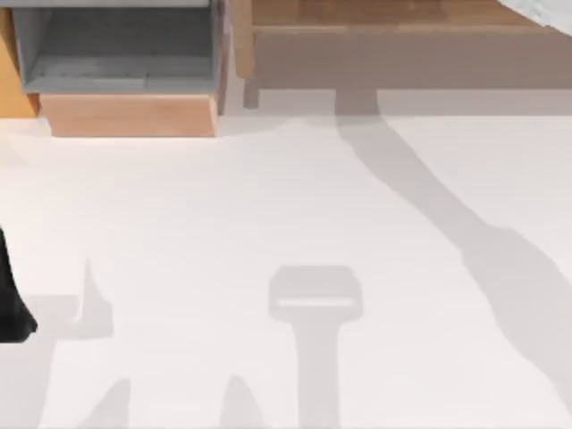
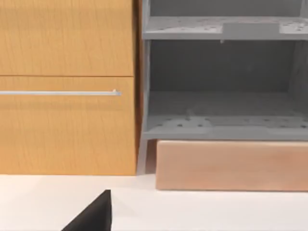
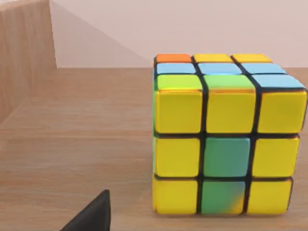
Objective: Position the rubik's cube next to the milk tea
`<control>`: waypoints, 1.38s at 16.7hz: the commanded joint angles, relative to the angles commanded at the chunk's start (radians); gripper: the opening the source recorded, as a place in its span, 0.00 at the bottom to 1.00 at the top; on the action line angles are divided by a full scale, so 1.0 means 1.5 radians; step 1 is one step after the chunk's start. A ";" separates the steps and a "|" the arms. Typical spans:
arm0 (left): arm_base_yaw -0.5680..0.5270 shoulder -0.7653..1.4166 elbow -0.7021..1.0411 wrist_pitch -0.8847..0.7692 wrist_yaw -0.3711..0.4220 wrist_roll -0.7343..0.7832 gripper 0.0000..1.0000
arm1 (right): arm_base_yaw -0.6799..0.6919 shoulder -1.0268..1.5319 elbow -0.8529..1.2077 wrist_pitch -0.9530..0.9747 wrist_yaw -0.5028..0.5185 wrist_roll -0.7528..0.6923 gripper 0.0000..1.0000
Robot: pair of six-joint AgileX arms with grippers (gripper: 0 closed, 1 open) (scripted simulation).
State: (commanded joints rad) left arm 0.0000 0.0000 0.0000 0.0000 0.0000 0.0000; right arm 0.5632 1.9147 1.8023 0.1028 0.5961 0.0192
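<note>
Your right gripper's dark tip sits low in the wrist view; can't tell its fingers. Just beyond, the cube stands on a wooden surface. Your left arm waits at the table's left edge, facing the cabinet.

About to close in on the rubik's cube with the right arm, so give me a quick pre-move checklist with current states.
1. Rubik's cube ahead of the right wrist camera: ok.
2. Cube sitting flat and upright on the wooden surface: ok.
3. Nothing touching the cube: ok.
4. Right gripper open: cannot tell; a dark fingertip shows.
5. Milk tea located: not ok.
6. Left arm out of the way at the white table's left edge: ok.
</note>
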 joint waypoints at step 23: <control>0.000 0.000 0.000 0.000 0.000 0.000 1.00 | -0.038 0.156 0.222 -0.066 -0.037 -0.002 0.47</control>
State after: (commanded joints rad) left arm 0.0000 0.0000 0.0000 0.0000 0.0000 0.0000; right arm 0.5059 2.1480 2.1360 0.0044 0.5404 0.0155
